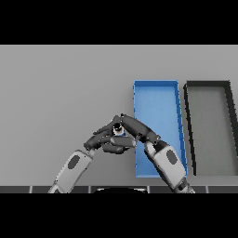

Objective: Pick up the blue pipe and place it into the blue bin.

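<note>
1. I'm seeing both hands meeting just left of the blue bin [157,100], near the table [60,93] centre.
2. The right hand [137,129] is reaching toward ten o'clock, fingers curling around the blue pipe [118,129].
3. The left hand [104,139] is meeting it there, fingers curled around the pipe too.
4. A black bin [211,85] is sitting at the blue bin's three o'clock.

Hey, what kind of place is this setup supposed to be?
Probably a sorting or workshop bench rather than a home. A plain grey table carries only two long open bins side by side, a blue rectangular bin and a black rectangular bin, and both hands meet beside the blue one.
</note>
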